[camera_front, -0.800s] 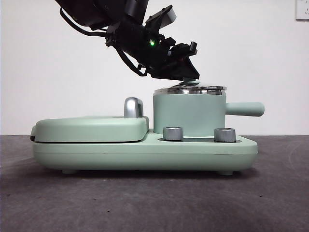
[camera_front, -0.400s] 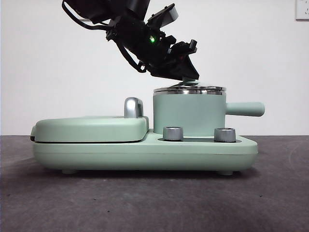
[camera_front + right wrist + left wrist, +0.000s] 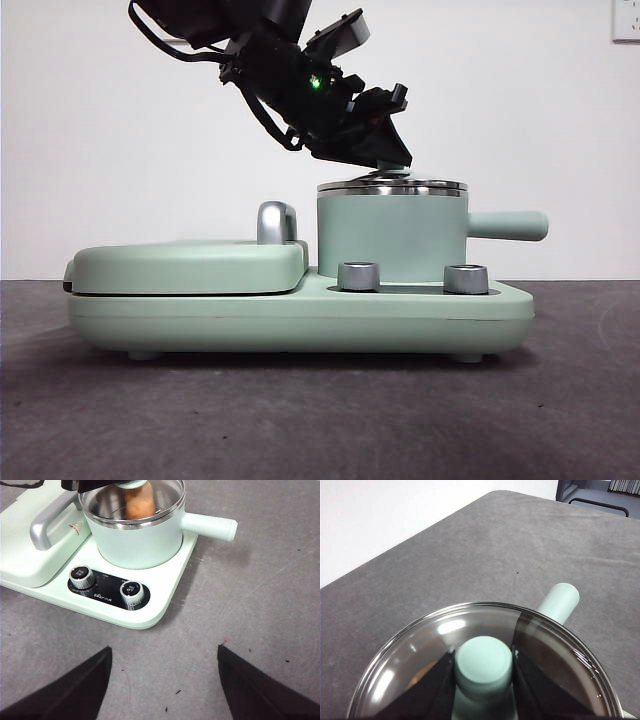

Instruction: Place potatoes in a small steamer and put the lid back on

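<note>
Right wrist view. The right hand (image 3: 165, 680) hangs over bare grey table (image 3: 260, 605), its two black jaws spread wide, nothing between them. Beyond it stands a mint-green cooker base (image 3: 150, 617) with two steel dials (image 3: 82, 576) side by side on a black panel. The small steamer (image 3: 142, 537) sits on the base behind the dials, its straight handle pointing right. The lid (image 3: 165, 495) rests on its steel rim; the potato (image 3: 139, 502) shows orange-brown through the glass. The left hand (image 3: 95, 484), dark, is at the lid's knob. The flat griddle lid (image 3: 20, 545) with chrome handle lies left of the steamer.
</note>
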### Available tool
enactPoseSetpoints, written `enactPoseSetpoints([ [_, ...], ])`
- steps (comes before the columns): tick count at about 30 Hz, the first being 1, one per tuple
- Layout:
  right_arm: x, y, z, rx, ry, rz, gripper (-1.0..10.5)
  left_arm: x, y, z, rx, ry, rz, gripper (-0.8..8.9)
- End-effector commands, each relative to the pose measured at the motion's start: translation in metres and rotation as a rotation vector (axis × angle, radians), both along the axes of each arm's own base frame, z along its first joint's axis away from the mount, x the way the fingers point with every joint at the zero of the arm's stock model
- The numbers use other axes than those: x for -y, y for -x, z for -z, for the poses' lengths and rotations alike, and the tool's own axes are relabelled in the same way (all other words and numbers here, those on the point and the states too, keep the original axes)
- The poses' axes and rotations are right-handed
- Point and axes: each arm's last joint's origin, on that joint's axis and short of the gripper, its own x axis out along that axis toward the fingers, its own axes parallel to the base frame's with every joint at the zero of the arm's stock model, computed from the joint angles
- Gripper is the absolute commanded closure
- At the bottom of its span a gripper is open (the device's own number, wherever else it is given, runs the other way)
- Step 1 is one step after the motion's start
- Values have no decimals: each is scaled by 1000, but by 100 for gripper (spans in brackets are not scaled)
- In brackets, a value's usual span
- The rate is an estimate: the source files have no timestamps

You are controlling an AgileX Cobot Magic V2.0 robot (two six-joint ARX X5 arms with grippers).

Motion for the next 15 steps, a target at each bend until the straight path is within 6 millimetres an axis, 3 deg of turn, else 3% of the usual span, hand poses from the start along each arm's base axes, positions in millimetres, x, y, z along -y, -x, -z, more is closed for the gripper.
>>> enactPoseSetpoints([
  [1, -1, 0, -1, 0, -10, 3, 620, 7, -3, 1, 22, -1, 14, 720],
  [4, -1, 0, -1, -3, -18, 8, 620, 7, -4, 0, 22, 2, 13, 617],
  [15, -1, 0, -1, -4, -21, 10, 620, 2, 3, -16, -18, 51, -9, 469],
])
